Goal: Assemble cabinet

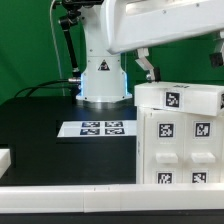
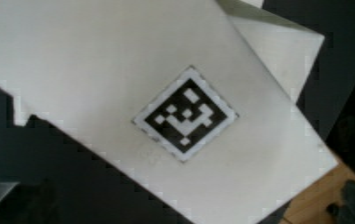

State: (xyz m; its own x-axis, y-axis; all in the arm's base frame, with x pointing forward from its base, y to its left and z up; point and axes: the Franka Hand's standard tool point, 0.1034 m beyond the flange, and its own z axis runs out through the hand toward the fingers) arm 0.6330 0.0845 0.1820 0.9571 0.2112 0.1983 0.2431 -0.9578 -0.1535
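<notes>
Cabinet (image 1: 180, 140) stands at about 4 o'clock in the exterior view, on the black table (image 1: 40, 140), filling the lower corner on the exterior view's right. White boxy body, several black-and-white tags on its near face and one on its top. A flat white top panel (image 1: 178, 97) sits across the body and overhangs it slightly; whether it is fully seated I cannot tell.

Arm (image 1: 150, 30) reaches in from 12 o'clock toward 2 o'clock, white link passing over the cabinet. Gripper (image 1: 147, 66) hangs just above the cabinet's far top edge, near 2 o'clock. Fingers show as two dark shapes, spread wide apart. No contact with the cabinet is visible.

Wrist view: almost wholly filled by a white panel surface (image 2: 103, 90) with one tag (image 2: 193, 112) turned diamond-wise at centre. Dark table shows at 3 o'clock and 9 o'clock. Fingertips show at the two lower corners of this view.

Marker board (image 1: 97, 128) lies flat at centre, just left of the cabinet, four tags on it. A loose white part (image 1: 5, 157) lies at 8 o'clock at the frame edge; what it is, unclear.

Judgement on progress: late stage. Body looks largely built, with top in place. Left, probably: confirm top seating and fit the remaining loose part.
</notes>
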